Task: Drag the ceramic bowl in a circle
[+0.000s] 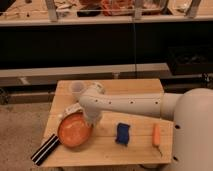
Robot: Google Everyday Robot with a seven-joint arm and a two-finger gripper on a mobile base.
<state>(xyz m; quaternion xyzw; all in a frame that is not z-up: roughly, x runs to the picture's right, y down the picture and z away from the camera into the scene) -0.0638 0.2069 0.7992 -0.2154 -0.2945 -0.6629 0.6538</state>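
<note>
The ceramic bowl (74, 131) is wide, shallow and orange with a paler speckled inside. It sits on the wooden table (140, 95) near the front left. My white arm reaches in from the right and bends down to the bowl. The gripper (92, 120) is at the bowl's right rim, mostly hidden behind the arm's wrist.
A translucent white cup (77, 89) stands at the table's back left. A small white item (71, 109) lies just behind the bowl. A black striped object (45, 149) lies at the front left corner. A blue object (122, 134) and an orange carrot-like item (157, 135) lie to the right.
</note>
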